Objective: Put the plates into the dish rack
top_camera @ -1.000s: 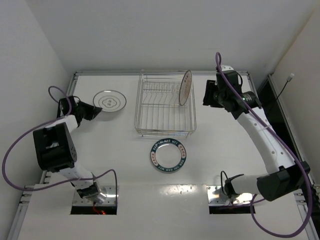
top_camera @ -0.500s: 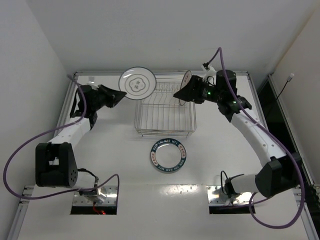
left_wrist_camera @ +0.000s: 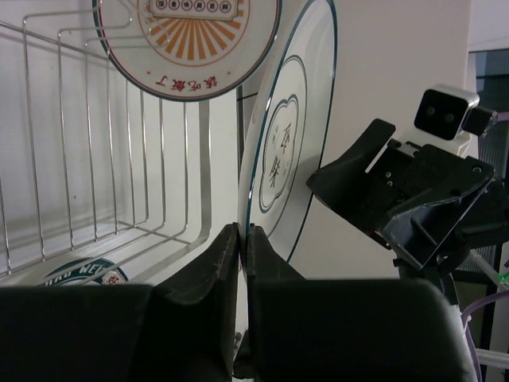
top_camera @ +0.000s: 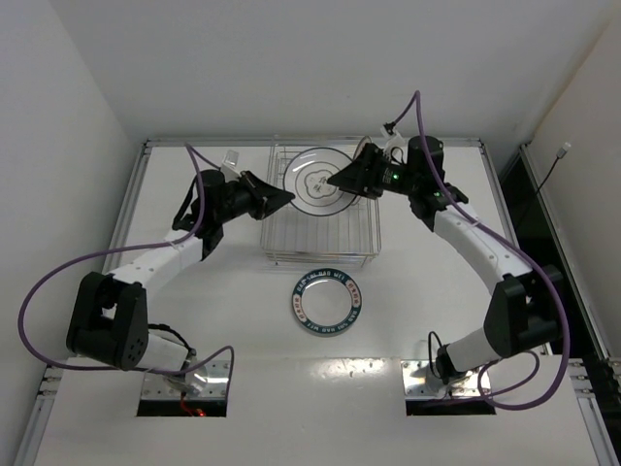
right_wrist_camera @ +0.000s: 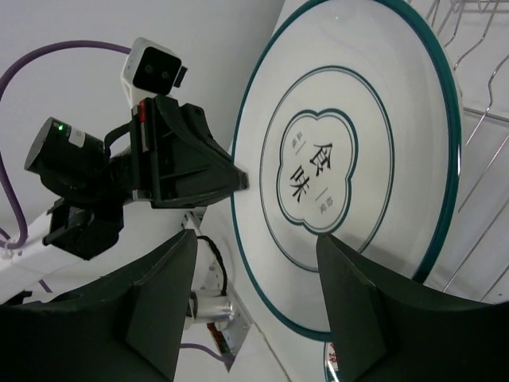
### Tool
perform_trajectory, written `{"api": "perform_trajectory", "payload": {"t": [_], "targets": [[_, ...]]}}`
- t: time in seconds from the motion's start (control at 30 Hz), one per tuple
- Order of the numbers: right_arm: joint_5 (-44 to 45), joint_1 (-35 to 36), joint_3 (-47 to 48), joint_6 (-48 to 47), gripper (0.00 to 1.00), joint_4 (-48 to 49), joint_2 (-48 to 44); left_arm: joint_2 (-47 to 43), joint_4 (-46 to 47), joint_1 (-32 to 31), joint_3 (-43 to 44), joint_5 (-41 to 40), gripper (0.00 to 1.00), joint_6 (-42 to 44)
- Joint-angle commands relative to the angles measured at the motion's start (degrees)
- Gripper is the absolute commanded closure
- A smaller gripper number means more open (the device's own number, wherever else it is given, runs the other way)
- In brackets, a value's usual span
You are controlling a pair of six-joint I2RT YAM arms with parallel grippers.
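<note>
Overhead, one white table (top_camera: 427,291) carries one wire dish rack (top_camera: 320,243) toward its far side, between the two arms. Three plates show in all. The plate with the thin dark ring (top_camera: 312,183) is held up over the rack, tilted so that its face shows nearly round from above and looks toward the right wrist camera. The left gripper (left_wrist_camera: 242,235) is pinched tight on the rim of this plate, its two fingers (left_wrist_camera: 213,263) pressed on either side of the edge. Whether the plate touches the wires I cannot tell from these views. The right gripper (top_camera: 342,181) hangs just in front of the plate's face with its jaws spread apart, grasping nothing. The plate with the orange sunburst (left_wrist_camera: 191,40) stands on edge in the rack, just behind the held one. The plate with the teal patterned rim (top_camera: 326,301) lies flat on the table, face up, near the rack's near side.
</note>
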Motion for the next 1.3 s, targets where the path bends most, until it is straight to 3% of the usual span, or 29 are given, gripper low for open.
{"api": "perform_trajectory", "payload": {"t": [0.0,0.47,0.87,1.0,1.03,1.07,1.17,1.27], "targets": [[-0.32,-0.72,-0.7,0.35,0.42,4.14,-0.09,-2.09,6.18,-1.17,2.17,0.26,1.0,-1.64],[1.96,-6.25,-0.78,-3.87,0.43,-3.15,-4.92,-0.51,2.04,1.2,6.3,0.26,1.0,1.26],[-0.05,-6.87,-4.83,-0.8,0.44,2.37,-3.78,-0.51,2.22,0.68,7.35,0.78,1.0,0.73],[-0.58,-6.87,-4.83,1.04,0.58,4.39,-2.46,0.02,3.97,-1.44,7.35,1.31,1.0,-0.41],[-0.59,-6.87,-4.83,1.74,0.64,5.18,-1.94,0.63,3.98,-2.22,7.35,1.31,1.0,-0.41],[-0.59,-6.87,-4.83,2.27,0.78,5.19,-1.93,0.63,3.98,-2.84,7.35,1.31,1.0,-0.41],[-1.2,-6.87,-4.83,3.6,0.95,7.56,-0.53,1.25,5.12,-3.36,7.35,2.1,1.0,-0.94],[-1.9,-6.87,-4.83,5.36,1.0,9.75,0.0,2.39,5.12,-3.37,7.35,3.42,1.0,-1.47]]}}
